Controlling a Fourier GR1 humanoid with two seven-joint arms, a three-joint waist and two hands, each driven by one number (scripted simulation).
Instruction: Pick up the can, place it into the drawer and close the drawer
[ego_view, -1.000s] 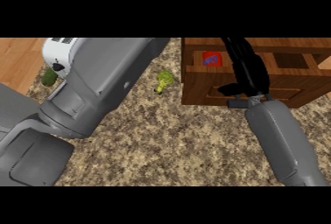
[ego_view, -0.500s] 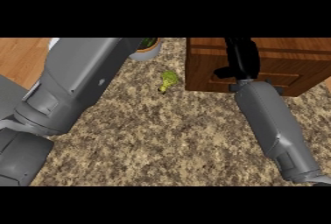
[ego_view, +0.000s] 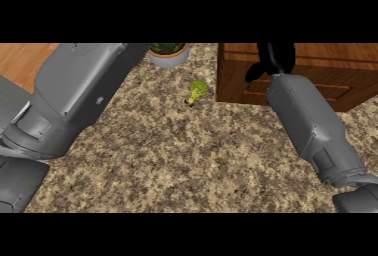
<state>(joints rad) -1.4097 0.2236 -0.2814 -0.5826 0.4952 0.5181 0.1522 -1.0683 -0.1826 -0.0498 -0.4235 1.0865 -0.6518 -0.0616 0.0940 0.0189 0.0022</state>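
The wooden drawer unit (ego_view: 325, 92) stands at the top right of the counter, and its drawer front sits flush with the unit. No can shows anywhere in the head view. My right hand (ego_view: 275, 57) lies against the unit's front near the top edge, fingers straight and pointing away, thumb hanging to the left. It holds nothing. My right forearm (ego_view: 310, 125) runs down to the lower right. My left forearm (ego_view: 74, 95) fills the left side, and its hand is out of the picture past the top edge.
A small green vegetable (ego_view: 196, 91) lies on the speckled counter (ego_view: 184, 160) just left of the drawer unit. A potted plant (ego_view: 168, 51) in a grey pot stands at the top centre. Wooden floor (ego_view: 22, 60) shows at the far left.
A second ago the drawer stood open with the red and blue can inside. My right hand has pushed the drawer in, and the can is now hidden. The left arm swung left.
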